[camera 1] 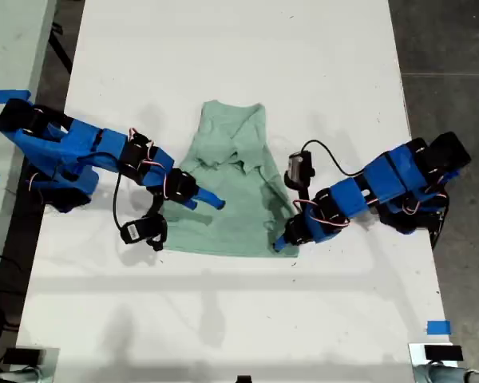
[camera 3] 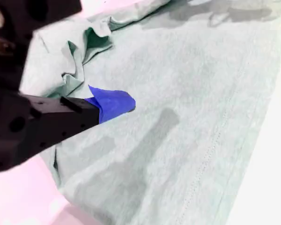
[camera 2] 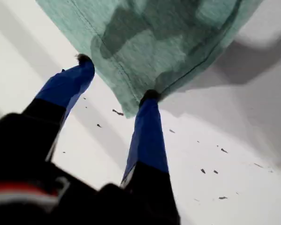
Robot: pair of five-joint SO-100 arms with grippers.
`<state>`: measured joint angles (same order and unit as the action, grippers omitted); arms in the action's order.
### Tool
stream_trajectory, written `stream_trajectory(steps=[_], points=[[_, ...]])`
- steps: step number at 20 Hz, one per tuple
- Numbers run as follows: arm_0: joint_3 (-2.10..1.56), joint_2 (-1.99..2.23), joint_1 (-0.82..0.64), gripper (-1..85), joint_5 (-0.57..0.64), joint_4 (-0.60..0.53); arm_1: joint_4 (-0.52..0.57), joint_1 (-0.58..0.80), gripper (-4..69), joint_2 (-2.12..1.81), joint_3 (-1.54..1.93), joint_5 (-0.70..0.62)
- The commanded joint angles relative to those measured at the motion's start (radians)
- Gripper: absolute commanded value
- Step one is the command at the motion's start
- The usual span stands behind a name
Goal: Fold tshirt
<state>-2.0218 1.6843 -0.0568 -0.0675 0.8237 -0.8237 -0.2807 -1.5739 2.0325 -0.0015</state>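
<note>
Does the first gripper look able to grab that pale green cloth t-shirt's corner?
Probably yes: my first gripper is open with the pale mint-green t-shirt's corner between its fingers, nothing blocking on the white table.

Two blue arms, black servos, black cables, blue-tipped end effectors

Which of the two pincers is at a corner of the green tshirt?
My first pincer, on the arm at the exterior view's right: its spread fingers flank a hem corner of the tshirt. My second pincer is over the cloth's middle.
</note>
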Motion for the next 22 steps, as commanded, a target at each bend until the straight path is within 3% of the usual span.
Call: stream_trajectory(steps=[1, 5, 7, 11, 14, 19, 22], points=[[0.009, 0.077, 0.009, 34.2, -0.002, 0.026, 0.114, -0.009, 21.4, 0.043, 0.014, 0.021], [0.005, 0.077, 0.011, 34.3, -0.005, 0.034, 0.201, -0.012, 20.7, 0.092, 0.051, 0.028], [0.003, 0.077, 0.011, 34.3, -0.003, 0.034, 0.213, -0.011, 1.2, 0.094, 0.064, 0.031], [0.003, 0.077, 0.008, 34.4, -0.003, 0.034, 0.181, -0.015, -1.1, 0.060, 0.072, 0.005], [0.003, 0.077, 0.008, 34.4, -0.002, 0.034, 0.071, -0.032, -1.3, -0.037, 0.072, -0.025], [0.003, 0.080, 0.002, 34.4, 0.000, 0.034, -0.295, -0.069, -1.4, -0.305, -0.014, -0.040], [0.006, 0.080, -0.003, 34.4, 0.003, 0.029, -0.347, 0.006, -1.4, -0.244, -0.229, -0.133]])
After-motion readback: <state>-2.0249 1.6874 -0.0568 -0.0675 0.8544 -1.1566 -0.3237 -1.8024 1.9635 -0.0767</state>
